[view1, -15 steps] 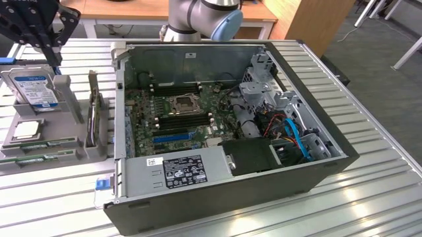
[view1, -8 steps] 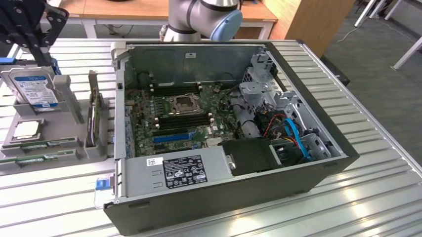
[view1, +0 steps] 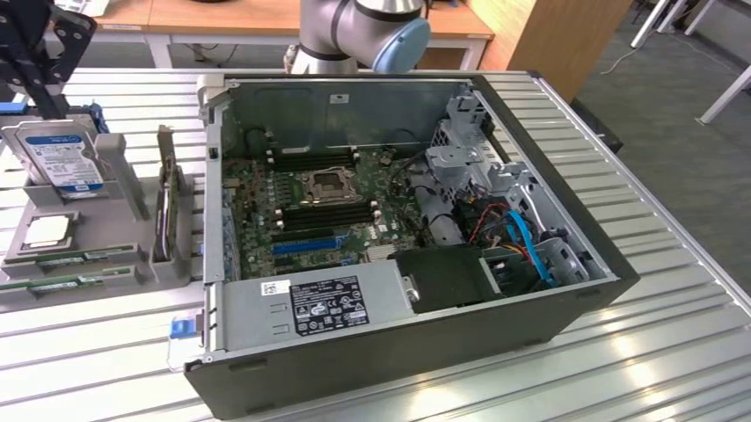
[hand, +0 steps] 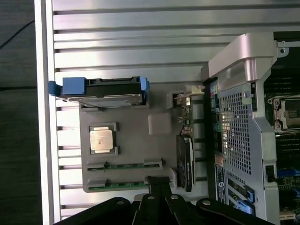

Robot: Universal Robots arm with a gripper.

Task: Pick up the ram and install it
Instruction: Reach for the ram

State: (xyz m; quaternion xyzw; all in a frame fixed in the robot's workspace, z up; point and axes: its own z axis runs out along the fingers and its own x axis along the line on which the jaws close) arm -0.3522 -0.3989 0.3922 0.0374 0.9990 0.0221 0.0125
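Two green ram sticks lie side by side in slots of the grey holder tray (view1: 35, 237): one ram stick (view1: 84, 257) (hand: 124, 164) and a second ram stick (view1: 65, 282) (hand: 117, 185) next to it. My gripper (view1: 49, 88) (hand: 157, 183) hangs high above the tray, shut and holding nothing. In the wrist view its fingertips come together near one end of the second stick. The open computer case (view1: 564, 308) shows the motherboard with black memory slots (view1: 329, 211) beside the processor socket (view1: 323, 185).
On the tray also rest a hard drive in a blue bracket (view1: 59, 154) (hand: 105, 91), a square silver processor chip (view1: 47, 230) (hand: 103, 139) and an upright dark card (view1: 171, 207) (hand: 185, 159). The power supply (view1: 317, 303) and cables (view1: 528, 246) crowd the case's near side.
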